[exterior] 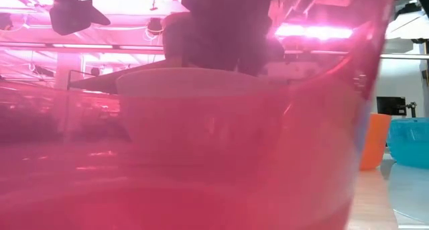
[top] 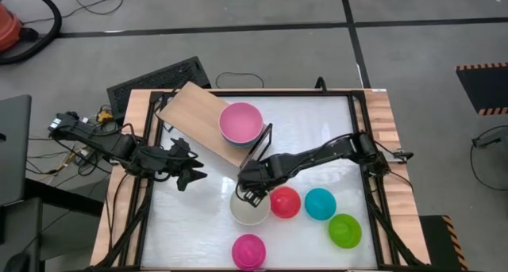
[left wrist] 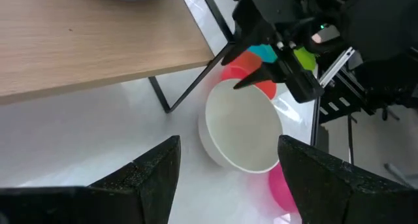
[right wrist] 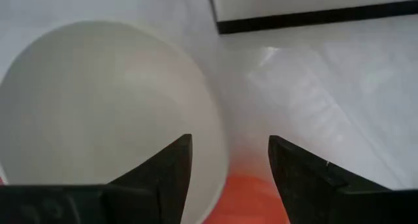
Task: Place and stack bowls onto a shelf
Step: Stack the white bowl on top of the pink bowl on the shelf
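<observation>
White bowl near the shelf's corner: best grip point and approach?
Take the white bowl by its thin rim, coming from above with one finger inside and one outside. It sits upright and open, too wide to span. Use the rim arc facing the shelf; the red bowl crowds the other side. The right hand hangs open there.

Two black jointed arms carry exposed cables and dark two-fingered claws.

White bowl on the table, beside shelf leg; right gripper open above its rim.
</observation>
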You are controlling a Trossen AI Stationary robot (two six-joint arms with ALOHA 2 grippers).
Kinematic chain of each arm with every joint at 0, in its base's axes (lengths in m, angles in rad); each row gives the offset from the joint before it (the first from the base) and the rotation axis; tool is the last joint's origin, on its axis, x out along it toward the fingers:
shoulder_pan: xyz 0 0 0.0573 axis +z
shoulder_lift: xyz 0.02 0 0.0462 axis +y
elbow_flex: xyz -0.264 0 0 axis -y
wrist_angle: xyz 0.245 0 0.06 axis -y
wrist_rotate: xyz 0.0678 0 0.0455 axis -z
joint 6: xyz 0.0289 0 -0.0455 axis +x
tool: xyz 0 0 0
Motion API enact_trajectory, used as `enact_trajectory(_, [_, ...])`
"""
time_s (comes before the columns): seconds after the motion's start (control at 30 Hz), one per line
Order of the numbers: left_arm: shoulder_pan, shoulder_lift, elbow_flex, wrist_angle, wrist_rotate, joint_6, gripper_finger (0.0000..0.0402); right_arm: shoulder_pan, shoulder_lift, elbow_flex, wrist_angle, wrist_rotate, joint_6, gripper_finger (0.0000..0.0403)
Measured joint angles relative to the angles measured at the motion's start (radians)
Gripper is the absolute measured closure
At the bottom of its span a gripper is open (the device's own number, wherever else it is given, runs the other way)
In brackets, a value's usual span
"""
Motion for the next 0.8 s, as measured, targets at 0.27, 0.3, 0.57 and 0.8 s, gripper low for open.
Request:
enact_trajectory(0.27, [0.000,0.000,0.000,-0.030,0.000,0.000,0.0161,0.012,0.000,-0.072,0.056,-0.030,-0.007,0.0180])
enact_trajectory(0.3, [0.000,0.000,0.000,-0.031,-0.001,0.000,0.0161,0.012,0.000,-0.082,0.060,-0.047,-0.007,0.0185])
enact_trajectory(0.57, [0.000,0.000,0.000,-0.034,-0.023,0.001,0.0161,0.012,0.001,-0.109,0.059,-0.094,0.029,0.0365])
enact_trajectory(0.8, [0.000,0.000,0.000,-0.034,-0.024,0.000,0.0161,0.013,-0.016,-0.018,-0.072,-0.116,0.037,0.0375])
